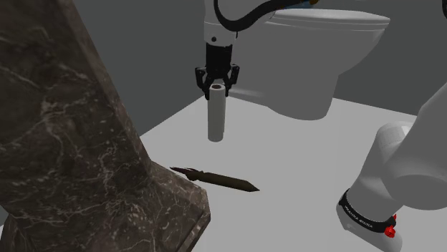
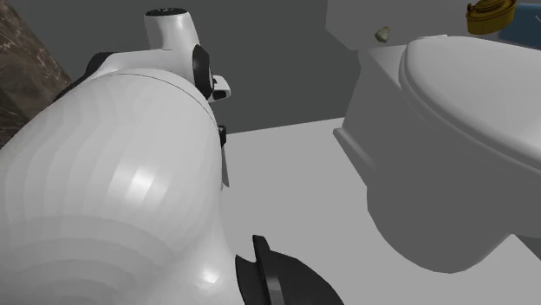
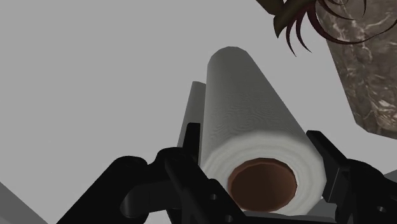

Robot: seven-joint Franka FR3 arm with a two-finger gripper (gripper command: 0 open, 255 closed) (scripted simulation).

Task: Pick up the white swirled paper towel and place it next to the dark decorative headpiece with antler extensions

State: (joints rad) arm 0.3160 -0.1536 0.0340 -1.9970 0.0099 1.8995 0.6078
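Observation:
The white paper towel roll (image 1: 216, 118) stands upright on the pale floor, in front of the toilet. My gripper (image 1: 217, 87) comes straight down over its top end. In the wrist view the roll (image 3: 248, 121), with its brown core, lies between the two black fingers (image 3: 191, 137), and both press against its sides. The dark headpiece (image 1: 215, 177) lies flat on the floor nearer the camera, a long brown pointed shape with thin strands at one end. Its strands (image 3: 294, 25) show past the roll's far end.
A tall dark marble block (image 1: 79, 136) fills the shoulder view's left, right beside the headpiece. A white toilet (image 1: 315, 57) stands behind the roll. The arm's white base (image 1: 401, 172) is at the lower right. Open floor lies between roll and headpiece.

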